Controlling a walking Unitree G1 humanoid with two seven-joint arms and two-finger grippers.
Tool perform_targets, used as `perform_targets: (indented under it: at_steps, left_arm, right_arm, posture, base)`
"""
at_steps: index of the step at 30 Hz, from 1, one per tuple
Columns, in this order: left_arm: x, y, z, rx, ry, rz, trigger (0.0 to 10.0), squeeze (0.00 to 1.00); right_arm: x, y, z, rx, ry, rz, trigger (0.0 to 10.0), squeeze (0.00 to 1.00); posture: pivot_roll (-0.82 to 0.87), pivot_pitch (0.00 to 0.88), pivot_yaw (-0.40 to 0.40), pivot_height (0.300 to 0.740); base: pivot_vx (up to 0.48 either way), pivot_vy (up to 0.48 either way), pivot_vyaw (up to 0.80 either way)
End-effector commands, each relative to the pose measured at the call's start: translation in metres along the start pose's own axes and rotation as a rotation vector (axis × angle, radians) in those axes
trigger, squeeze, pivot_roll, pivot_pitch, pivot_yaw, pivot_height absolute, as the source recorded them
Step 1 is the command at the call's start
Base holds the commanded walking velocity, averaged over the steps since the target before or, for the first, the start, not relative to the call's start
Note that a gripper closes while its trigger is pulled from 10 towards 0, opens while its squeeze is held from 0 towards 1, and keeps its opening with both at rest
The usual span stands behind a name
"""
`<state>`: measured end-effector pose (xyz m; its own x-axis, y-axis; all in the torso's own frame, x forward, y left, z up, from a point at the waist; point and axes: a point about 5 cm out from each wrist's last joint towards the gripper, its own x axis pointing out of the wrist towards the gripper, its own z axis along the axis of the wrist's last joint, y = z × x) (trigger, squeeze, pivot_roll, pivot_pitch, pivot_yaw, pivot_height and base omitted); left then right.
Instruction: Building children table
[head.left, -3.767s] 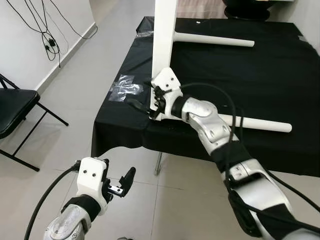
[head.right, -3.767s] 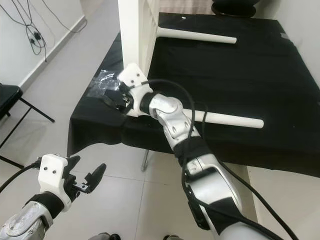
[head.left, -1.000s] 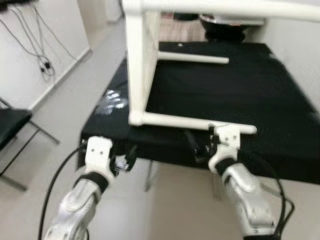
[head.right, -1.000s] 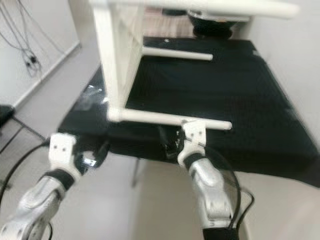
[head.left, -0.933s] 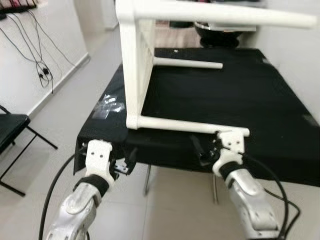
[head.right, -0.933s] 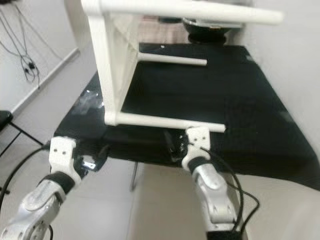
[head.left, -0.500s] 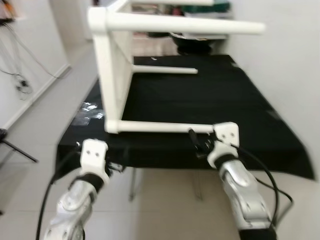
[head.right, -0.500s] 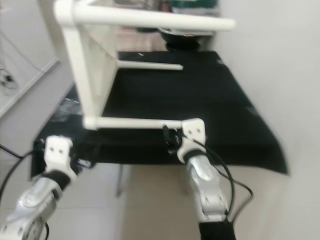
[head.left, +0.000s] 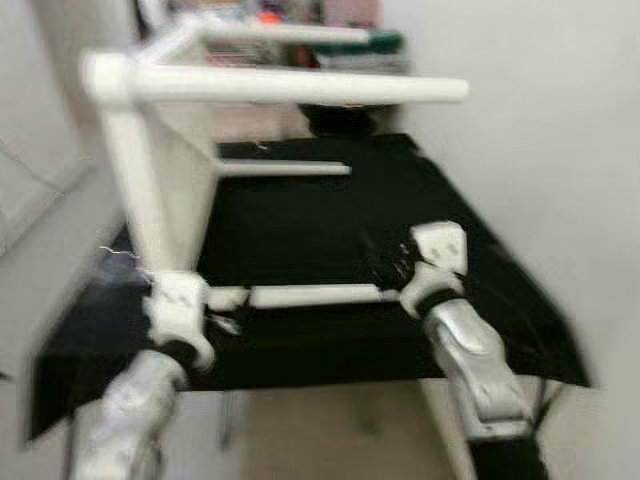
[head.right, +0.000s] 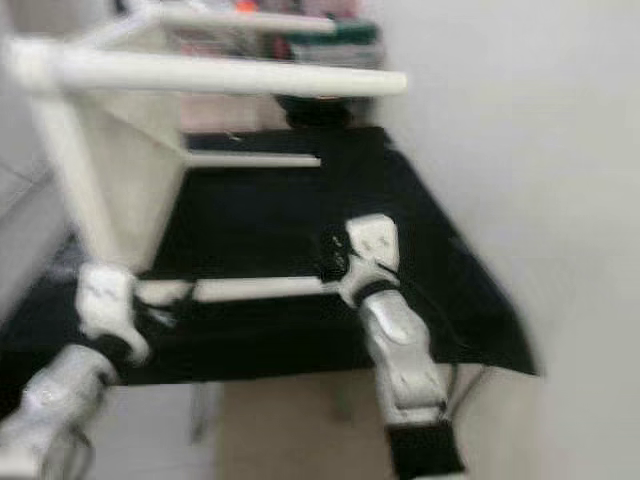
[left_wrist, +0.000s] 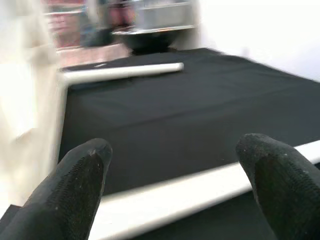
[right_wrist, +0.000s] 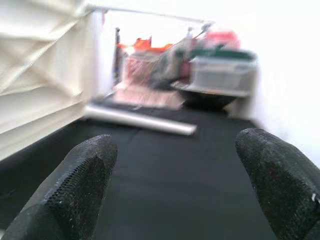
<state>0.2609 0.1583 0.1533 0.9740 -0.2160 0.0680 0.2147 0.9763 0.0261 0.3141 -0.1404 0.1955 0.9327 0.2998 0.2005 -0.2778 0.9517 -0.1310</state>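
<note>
Two grippers are raised at the near edge of the black-draped surface (head.left: 300, 225). The left gripper (left_wrist: 172, 172) has its black fingers (left_wrist: 80, 175) spread wide apart, released, with nothing between them; just beyond them a white leg (left_wrist: 185, 187) of the children's table (head.left: 165, 190) runs across, lying on the black cloth. In the head views this gripper's white wrist block sits at the corner where that lower leg meets the tabletop panel; the blur hides whether it touches.

The right gripper (right_wrist: 172, 185) is likewise released, its two fingers (right_wrist: 82, 175) held well apart over the black cloth and closed on nothing. From the head camera it sits at the free end of the same lower leg (head.left: 310, 295), close beside it.

The children's table lies tipped on its side on the surface, its flat white top standing on edge toward the robot's left and its legs pointing to the right. One upper leg (head.left: 290, 88) juts out high over the cloth, another (head.left: 285, 168) lies farther back near the cloth, and the lower one runs along the near edge between the two grippers. The underside of the top (right_wrist: 35, 75), with crossed bracing, shows in the right wrist view.

Beyond the far end of the surface are blurred shelves and boxes (right_wrist: 220, 70) in red, green and grey, and a dark bowl-like shape (left_wrist: 150, 37). A pale wall (head.left: 530, 150) stands along the right. All views are motion-blurred.
</note>
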Motion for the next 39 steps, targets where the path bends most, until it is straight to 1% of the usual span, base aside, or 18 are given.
perform_targets:
  at_steps: [1, 4, 8, 10, 12, 13, 14, 15, 16, 17, 20, 21, 23, 26, 28, 32, 34, 39]
  left_arm:
    - [0.003, -0.007, -0.001, 0.001, -0.002, -0.032, 10.0, 0.0]
    - [0.004, -0.009, -0.001, -0.001, -0.001, -0.036, 10.0, 0.0]
    - [0.006, -0.012, 0.0, -0.019, -0.005, -0.05, 10.0, 0.0]
    - [0.008, -0.012, 0.001, -0.033, -0.008, -0.044, 10.0, 0.0]
    - [0.012, -0.009, 0.003, -0.07, -0.016, -0.014, 10.0, 0.0]
    - [0.015, -0.006, 0.004, -0.098, -0.015, 0.019, 10.0, 0.0]
    - [0.015, -0.006, 0.004, -0.098, -0.015, 0.019, 10.0, 0.0]
    - [0.018, 0.003, 0.003, -0.156, -0.003, 0.103, 10.0, 0.0]
    - [0.018, 0.005, 0.002, -0.169, 0.001, 0.123, 10.0, 0.0]
    - [0.018, 0.005, 0.002, -0.169, 0.001, 0.123, 10.0, 0.0]
    - [0.017, 0.013, -0.003, -0.274, 0.017, 0.206, 10.0, 0.0]
    - [0.017, 0.013, -0.003, -0.274, 0.017, 0.206, 10.0, 0.0]
    - [0.018, 0.02, -0.006, -0.364, 0.012, 0.263, 10.0, 0.0]
    - [0.018, 0.024, -0.006, -0.397, 0.008, 0.284, 10.0, 0.0]
    - [0.019, 0.035, -0.007, -0.454, -0.002, 0.341, 10.0, 0.0]
    - [0.02, 0.041, -0.004, -0.44, -0.011, 0.365, 10.0, 0.0]
    - [0.019, 0.041, -0.002, -0.409, -0.021, 0.356, 10.0, 0.0]
    - [0.017, 0.039, 0.0, -0.408, -0.032, 0.337, 10.0, 0.0]
  right_arm:
    - [-0.002, -0.004, 0.005, -0.011, -0.022, 0.037, 10.0, 0.0]
    - [-0.001, -0.005, 0.01, -0.031, -0.039, 0.063, 10.0, 0.0]
    - [0.0, 0.0, 0.028, -0.153, -0.098, 0.181, 10.0, 0.0]
    - [-0.001, 0.001, 0.031, -0.178, -0.107, 0.197, 10.0, 0.0]
    - [-0.002, 0.001, 0.039, -0.232, -0.138, 0.214, 10.0, 0.0]
    - [-0.004, -0.001, 0.047, -0.317, -0.175, 0.217, 10.0, 0.0]
    - [-0.004, -0.001, 0.047, -0.317, -0.175, 0.217, 10.0, 0.0]
    - [-0.007, -0.01, 0.065, -0.543, -0.248, 0.18, 10.0, 0.0]
    - [-0.008, -0.012, 0.07, -0.598, -0.265, 0.171, 10.0, 0.0]
    - [-0.008, -0.012, 0.07, -0.598, -0.265, 0.171, 10.0, 0.0]
    - [-0.009, -0.027, 0.099, -0.845, -0.357, 0.069, 10.0, 0.0]
    - [-0.009, -0.027, 0.099, -0.845, -0.357, 0.069, 10.0, 0.0]
    - [-0.009, -0.028, 0.115, -0.946, -0.408, 0.049, 10.0, 0.0]
    - [-0.008, -0.026, 0.119, -0.971, -0.419, 0.058, 10.0, 0.0]
    - [0.0, -0.016, 0.12, -1.009, -0.43, 0.108, 10.0, 0.0]
    - [0.01, -0.005, 0.117, -0.951, -0.44, 0.168, 10.0, 0.0]
    - [0.018, -0.003, 0.11, -0.918, -0.395, 0.175, 10.0, 0.0]
    - [0.025, -0.002, 0.107, -0.911, -0.369, 0.154, 10.0, 0.0]
  posture:
    - [0.04, 0.0, -0.032, 0.74]
    - [0.03, 0.0, -0.03, 0.74]
    - [0.03, 0.0, -0.028, 0.74]
    - [0.03, 0.0, -0.03, 0.74]
    - [0.03, 0.0, -0.031, 0.74]
    - [0.02, 0.0, -0.029, 0.74]
    - [0.02, 0.0, -0.029, 0.74]
    - [0.01, 0.0, -0.025, 0.74]
    - [0.01, 0.0, -0.025, 0.74]
    - [0.01, 0.0, -0.025, 0.74]
    - [0.01, 0.0, -0.022, 0.74]
    - [0.01, 0.0, -0.022, 0.74]
    - [0.0, 0.0, -0.02, 0.74]
    - [0.0, 0.0, -0.02, 0.74]
    - [0.0, 0.0, -0.022, 0.74]
    - [0.01, 0.0, -0.03, 0.74]
    - [0.02, 0.0, -0.032, 0.74]
    - [0.02, 0.0, -0.034, 0.74]
  base:
    - [0.0, 0.0, 0.0]
    - [0.0, 0.0, 0.0]
    - [0.0, 0.0, 0.0]
    - [0.0, 0.0, 0.0]
    - [0.0, 0.0, 0.0]
    - [0.0, 0.0, 0.0]
    - [0.0, 0.0, 0.0]
    - [0.0, 0.0, 0.0]
    - [0.0, 0.0, 0.0]
    - [0.0, 0.0, 0.0]
    - [0.0, 0.0, 0.0]
    - [0.0, 0.0, 0.0]
    - [0.0, 0.0, 0.0]
    - [0.0, 0.0, 0.0]
    - [0.0, 0.0, 0.0]
    - [0.0, 0.0, 0.0]
    - [0.0, 0.0, 0.8]
    - [0.0, 0.0, 0.8]
